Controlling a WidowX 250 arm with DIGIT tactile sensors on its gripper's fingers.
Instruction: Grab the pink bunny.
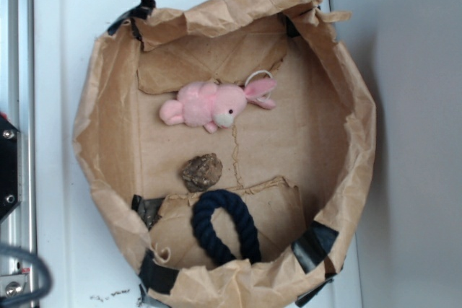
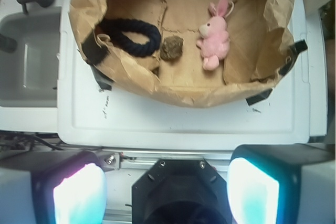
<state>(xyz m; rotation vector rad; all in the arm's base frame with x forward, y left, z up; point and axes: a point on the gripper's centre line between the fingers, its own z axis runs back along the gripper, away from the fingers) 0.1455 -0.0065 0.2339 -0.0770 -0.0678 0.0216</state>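
Gripper (image 2: 167, 195) fills the foreground of the wrist view, its two glowing pads spread wide apart and holding nothing, well short of the crumpled paper bin (image 1: 108, 106) on the white lid (image 1: 65, 48). On the bin floor lie a navy rope loop (image 1: 225, 225), the pink bunny (image 1: 209, 104) on its side near the far wall, and a brown lump (image 1: 201, 172). Likely failure: a descent snagging the raised paper rim, or pinching only an ear.
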